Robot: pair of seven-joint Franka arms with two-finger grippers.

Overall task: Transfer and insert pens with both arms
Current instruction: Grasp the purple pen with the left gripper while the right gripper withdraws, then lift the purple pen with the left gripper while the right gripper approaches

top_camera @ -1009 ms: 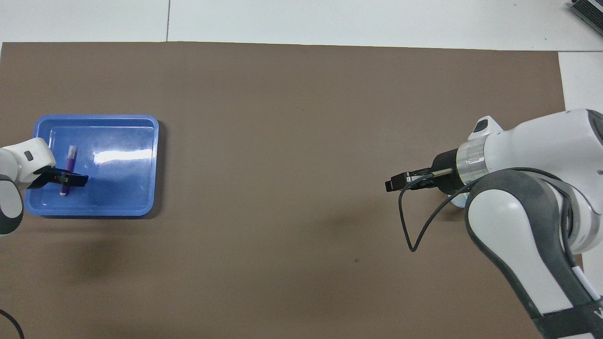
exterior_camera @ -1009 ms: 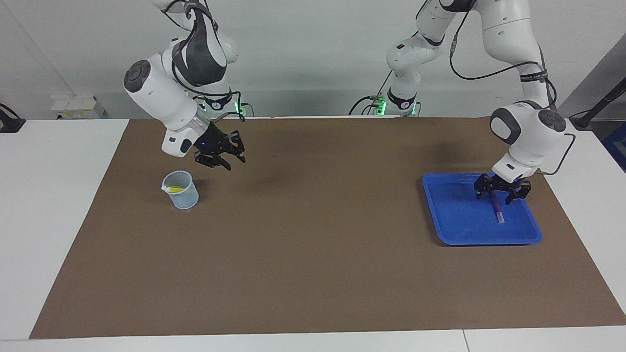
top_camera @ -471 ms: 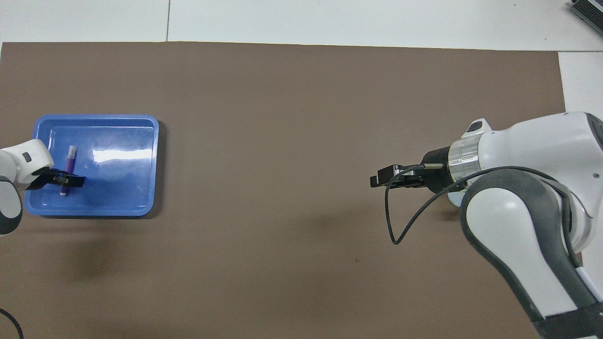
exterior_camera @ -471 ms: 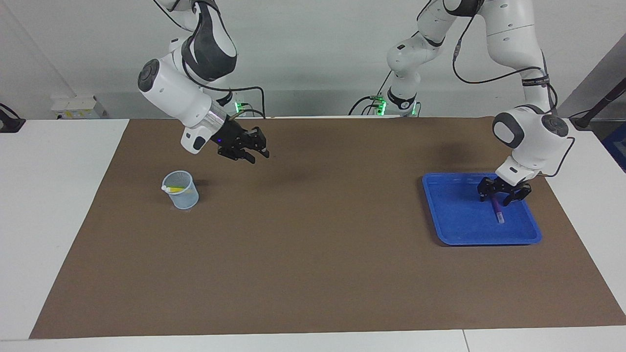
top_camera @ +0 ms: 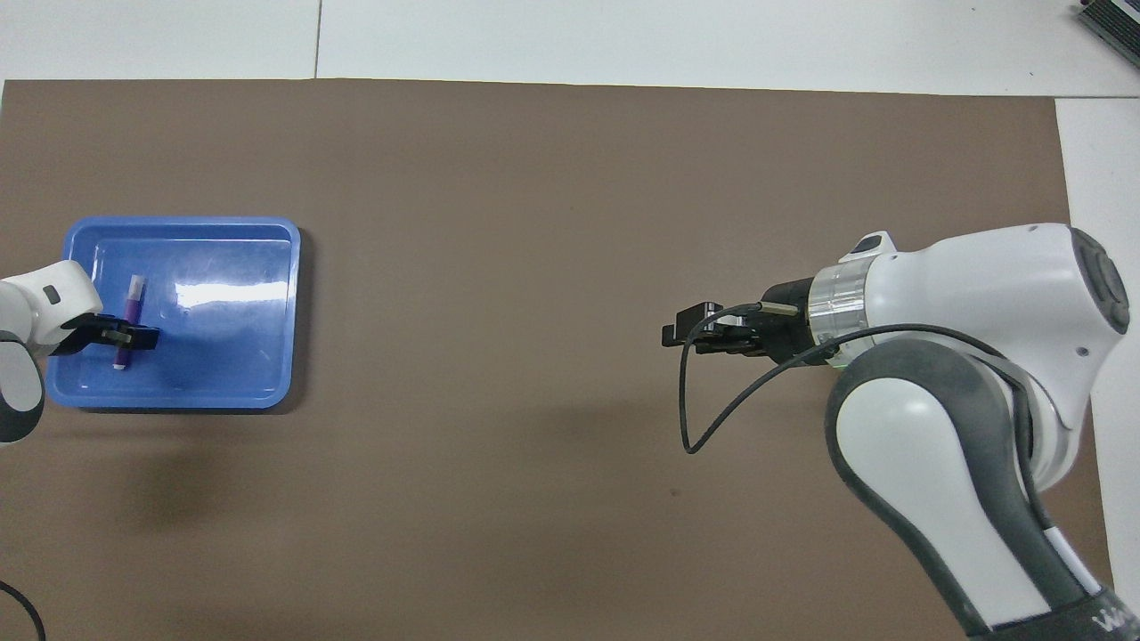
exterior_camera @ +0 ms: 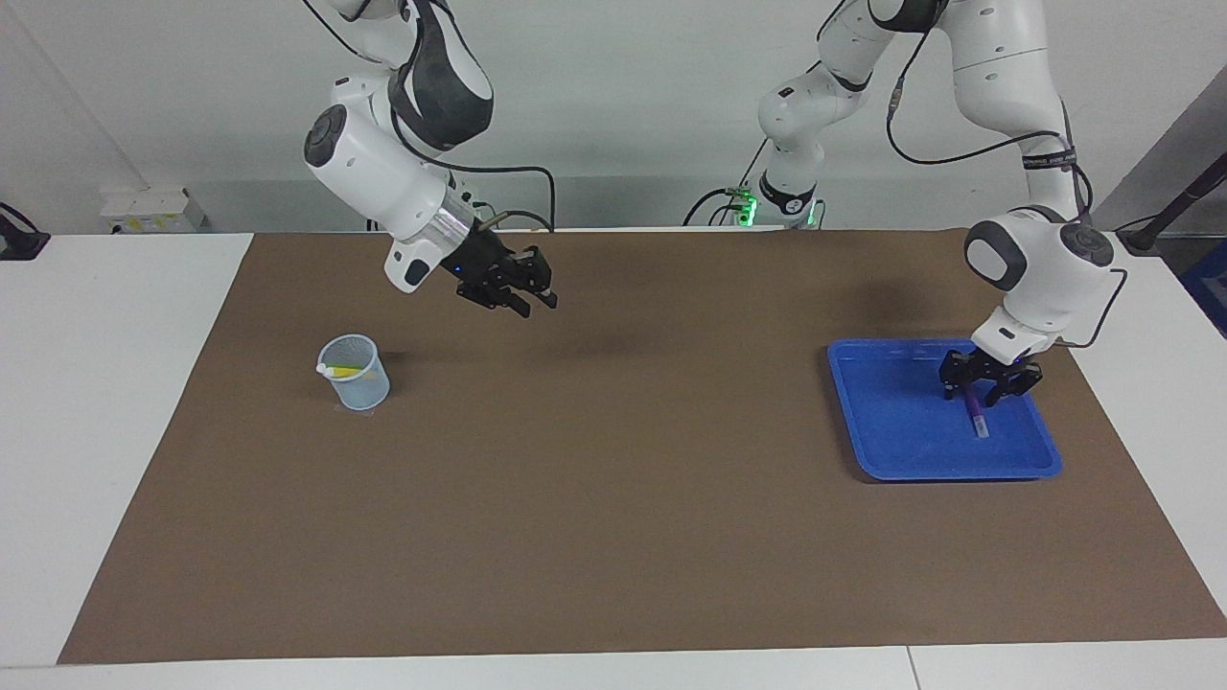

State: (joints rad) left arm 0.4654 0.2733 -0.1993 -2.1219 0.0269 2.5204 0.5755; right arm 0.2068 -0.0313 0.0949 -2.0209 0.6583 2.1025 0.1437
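Finding the purple pen [exterior_camera: 976, 414] [top_camera: 134, 307] lying flat on the floor of a blue tray [exterior_camera: 891, 422] [top_camera: 232, 356], in the part of the tray toward the left arm's end of the bench [exterior_camera: 115, 383]. Noting its whitish end pointing away from the robots and its purple end pointing toward them.

Seeing the left pincer [exterior_camera: 990, 383] [top_camera: 116, 336] sitting low inside the tray, right over the pen's purple end, with the arm reaching down to it from above the tray's edge. Seeing that this pincer is still open and closing, not yet gripping the pen.

Finding the tray resting on a brown mat [exterior_camera: 613, 498] covering most of the bench, close to the mat's edge at the left arm's end.

Seeing the right pincer [exterior_camera: 518, 287] [top_camera: 681, 328] hanging in the air over bare mat, carrying nothing, tilted down and pointing toward the middle of the bench. Seeing that it is partly open.

Spotting a small pale-blue mesh cup [exterior_camera: 355, 374] standing upright on the mat toward the right arm's end of the bench, well apart from the tray. Seeing a yellow pen [exterior_camera: 342, 370] leaning inside it, with its whitish end poking over the rim.
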